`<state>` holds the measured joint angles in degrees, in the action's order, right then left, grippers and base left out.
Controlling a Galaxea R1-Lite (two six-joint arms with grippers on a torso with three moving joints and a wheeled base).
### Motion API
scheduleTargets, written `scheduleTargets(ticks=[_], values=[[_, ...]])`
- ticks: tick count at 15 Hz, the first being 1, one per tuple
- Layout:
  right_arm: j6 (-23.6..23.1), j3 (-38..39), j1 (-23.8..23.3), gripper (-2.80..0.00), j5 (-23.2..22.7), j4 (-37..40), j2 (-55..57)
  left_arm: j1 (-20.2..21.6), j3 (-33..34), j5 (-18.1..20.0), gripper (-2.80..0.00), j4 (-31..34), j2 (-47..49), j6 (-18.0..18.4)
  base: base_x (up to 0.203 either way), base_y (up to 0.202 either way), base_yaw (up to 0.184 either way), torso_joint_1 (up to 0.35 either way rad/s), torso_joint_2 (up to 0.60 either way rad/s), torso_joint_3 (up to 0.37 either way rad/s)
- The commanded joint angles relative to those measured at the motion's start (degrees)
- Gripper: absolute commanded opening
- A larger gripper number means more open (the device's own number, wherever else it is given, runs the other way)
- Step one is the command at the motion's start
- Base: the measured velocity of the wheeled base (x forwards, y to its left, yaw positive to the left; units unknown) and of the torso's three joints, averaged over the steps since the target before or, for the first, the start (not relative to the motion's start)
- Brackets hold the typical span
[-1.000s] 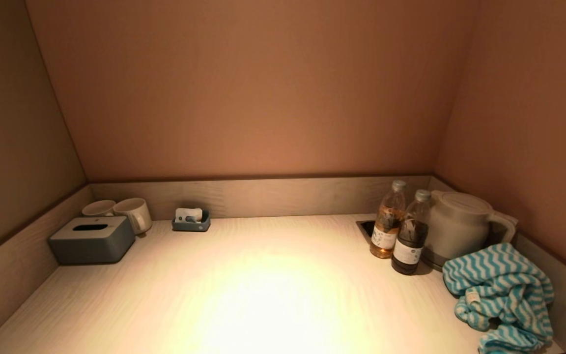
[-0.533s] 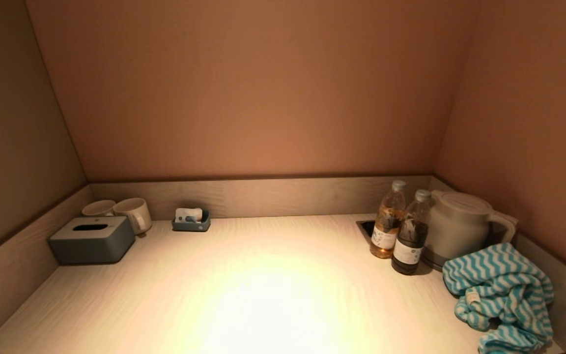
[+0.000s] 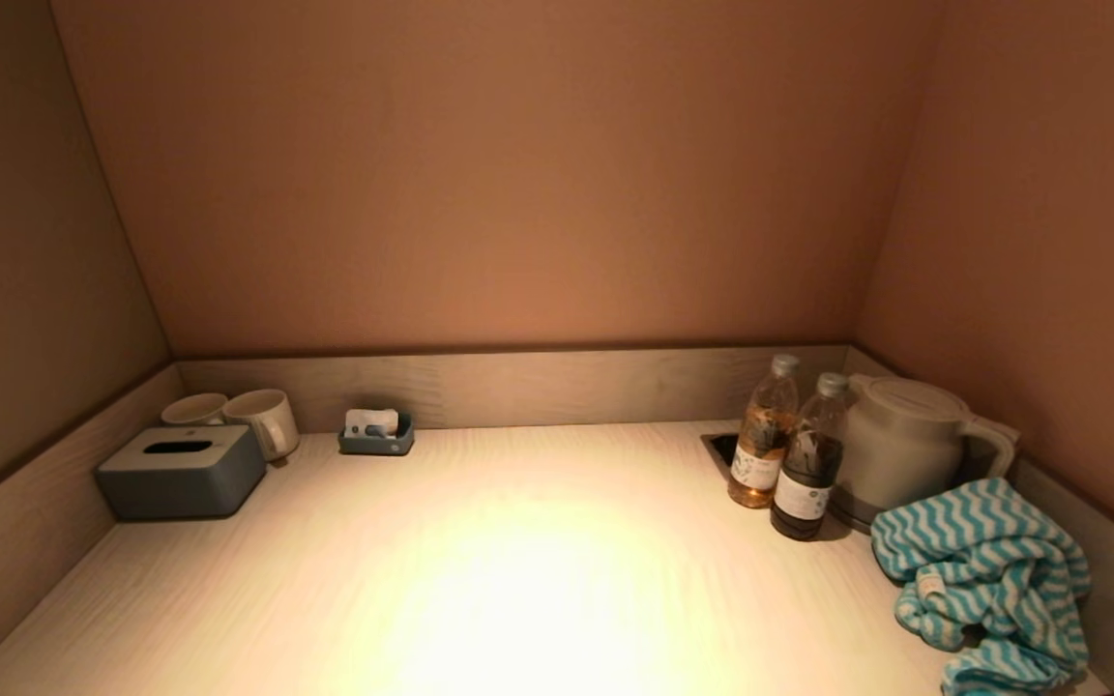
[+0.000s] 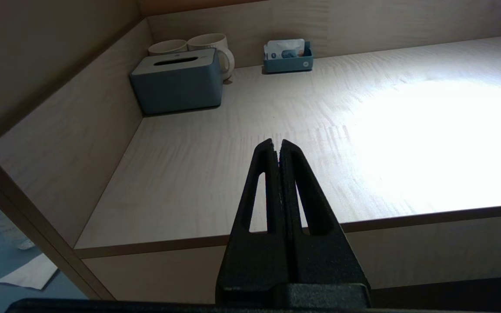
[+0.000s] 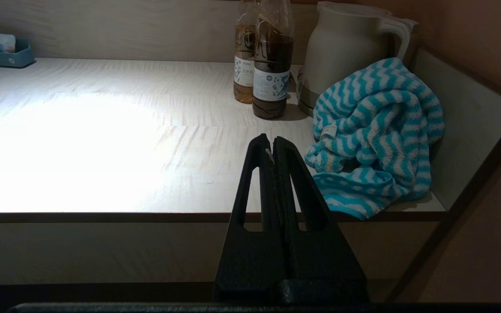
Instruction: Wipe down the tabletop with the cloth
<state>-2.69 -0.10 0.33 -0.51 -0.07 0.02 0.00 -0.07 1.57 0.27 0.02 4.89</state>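
While both arms are hanging back before the front edge, the right tool (image 5: pixel 272 140) is sitting with its two black fingers pressed together, holding nothing, its tips pointing over the tabletop (image 5: pixel 115 130) toward the back. The left tool (image 4: pixel 276 142) is doing the same on the other side, fingers pinched shut and empty, aiming across the bare left half of the surface. Neither tool is touching anything, and neither is showing in the head view.

Just to the right of the right tool's tips, the cloth (image 3: pixel 987 580) is lying bunched in a loose heap at the near right corner of the tabletop, leaning against the low side rim, with its small white tag facing the middle of the surface and one flap reaching the front edge. Right behind it, a pale kettle (image 3: pixel 905 445) is standing upright in the far right corner. Two capped bottles (image 3: pixel 789 454) are standing side by side just left of the kettle, one holding amber liquid and the nearer one dark liquid.

A bright pool of light is falling on the middle of the tabletop. Over by the left rim, a grey tissue box (image 3: pixel 180 472) is sitting with two white mugs (image 3: pixel 238 416) directly behind it, and a small blue tray (image 3: pixel 376 435) with packets is resting against the back rim.
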Motion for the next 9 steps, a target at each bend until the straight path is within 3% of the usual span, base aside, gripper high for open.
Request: scheduleTargets(ticks=[1, 9], values=[[0.1, 0.1, 0.0, -2.8, 0.0, 0.0, 0.0, 0.0, 0.0, 0.0, -2.8, 0.0, 0.0, 0.0, 0.0, 0.0, 0.0, 0.0, 0.0, 0.0], [0.0, 0.1, 0.0, -2.8, 0.0, 0.0, 0.0, 0.0, 0.0, 0.0, -2.8, 0.0, 0.0, 0.0, 0.0, 0.0, 0.0, 0.0, 0.0, 0.0]])
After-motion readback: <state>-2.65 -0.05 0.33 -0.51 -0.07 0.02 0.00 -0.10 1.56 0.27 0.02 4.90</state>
